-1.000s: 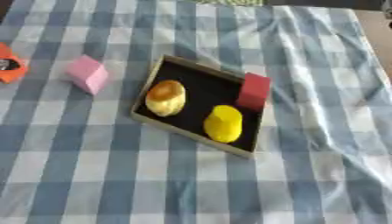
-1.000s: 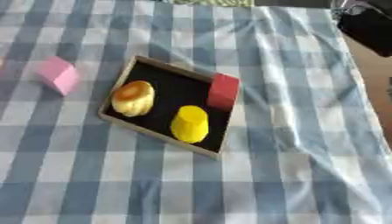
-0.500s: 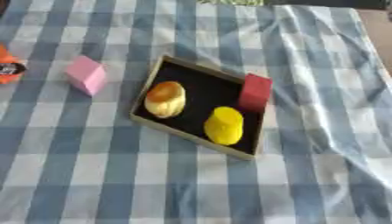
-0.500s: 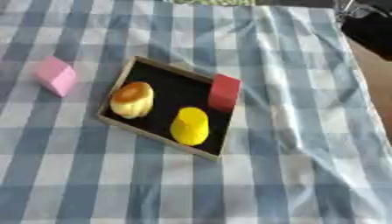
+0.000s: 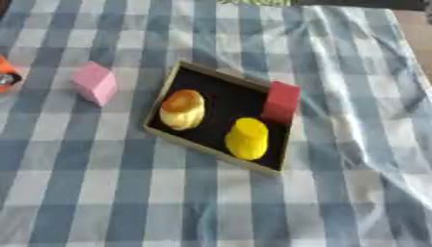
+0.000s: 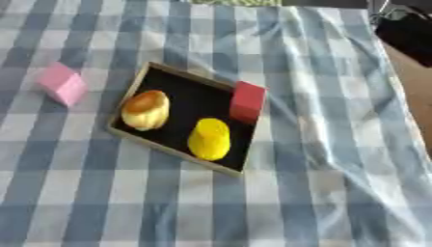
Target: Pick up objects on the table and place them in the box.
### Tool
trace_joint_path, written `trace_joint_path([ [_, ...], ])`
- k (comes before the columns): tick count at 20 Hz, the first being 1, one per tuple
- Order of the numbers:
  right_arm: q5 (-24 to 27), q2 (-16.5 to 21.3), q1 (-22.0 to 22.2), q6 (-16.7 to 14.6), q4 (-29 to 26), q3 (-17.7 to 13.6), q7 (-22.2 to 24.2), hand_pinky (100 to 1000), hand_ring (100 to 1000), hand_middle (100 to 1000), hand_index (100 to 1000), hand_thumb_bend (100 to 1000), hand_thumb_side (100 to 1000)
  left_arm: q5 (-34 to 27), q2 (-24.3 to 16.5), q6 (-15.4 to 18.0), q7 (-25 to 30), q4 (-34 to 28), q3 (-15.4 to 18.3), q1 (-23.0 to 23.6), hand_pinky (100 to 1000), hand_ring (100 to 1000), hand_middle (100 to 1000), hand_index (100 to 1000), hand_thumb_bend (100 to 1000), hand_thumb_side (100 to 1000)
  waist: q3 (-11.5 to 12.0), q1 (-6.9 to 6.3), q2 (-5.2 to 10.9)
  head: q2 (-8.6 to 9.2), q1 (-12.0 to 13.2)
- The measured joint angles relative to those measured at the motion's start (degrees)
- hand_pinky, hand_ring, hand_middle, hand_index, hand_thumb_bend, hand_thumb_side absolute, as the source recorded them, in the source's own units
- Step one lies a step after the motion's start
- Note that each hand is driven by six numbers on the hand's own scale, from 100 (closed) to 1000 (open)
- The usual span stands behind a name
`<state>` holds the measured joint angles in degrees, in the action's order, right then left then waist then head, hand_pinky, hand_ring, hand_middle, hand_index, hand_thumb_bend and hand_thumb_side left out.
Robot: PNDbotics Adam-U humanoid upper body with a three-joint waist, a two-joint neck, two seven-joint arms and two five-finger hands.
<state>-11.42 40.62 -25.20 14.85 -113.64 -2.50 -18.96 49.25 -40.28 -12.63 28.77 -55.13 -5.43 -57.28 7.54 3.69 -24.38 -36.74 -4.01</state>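
Box (image 5: 168, 89), black inside, mid-tabletop: holds bun (image 5: 183, 109), yellow piece (image 5: 247, 138); red block (image 5: 281, 102) at its right wall. Pink block (image 5: 94, 83) outside, left; orange item (image 5: 5, 75) at left edge. Hands unseen, fingers' state unknown. Risk: rumpled checked cloth (image 6: 337, 144) shifting under a reach, sliding box or tipping red block.

Only a small part of the robot shows. A black mass that seems to be its right arm (image 6: 407, 30) sits beyond the far right corner of the table (image 6: 337, 144), with a thin silvery piece at its top edge. Whether this mass includes the hand cannot be told. The left arm and hand show nowhere.
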Motion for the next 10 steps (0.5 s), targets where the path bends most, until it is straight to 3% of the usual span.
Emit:
trace_joint_path([
  [10,0.1,-0.1,0.1,0.0,0.0,0.0,0.0,803,750,554,708,228,347,-0.7,0.0,0.0,0.8,-1.2,-0.1,-0.2,871,795,685,567,350,119,0.0,0.0,0.03,-0.32,-0.1],
])
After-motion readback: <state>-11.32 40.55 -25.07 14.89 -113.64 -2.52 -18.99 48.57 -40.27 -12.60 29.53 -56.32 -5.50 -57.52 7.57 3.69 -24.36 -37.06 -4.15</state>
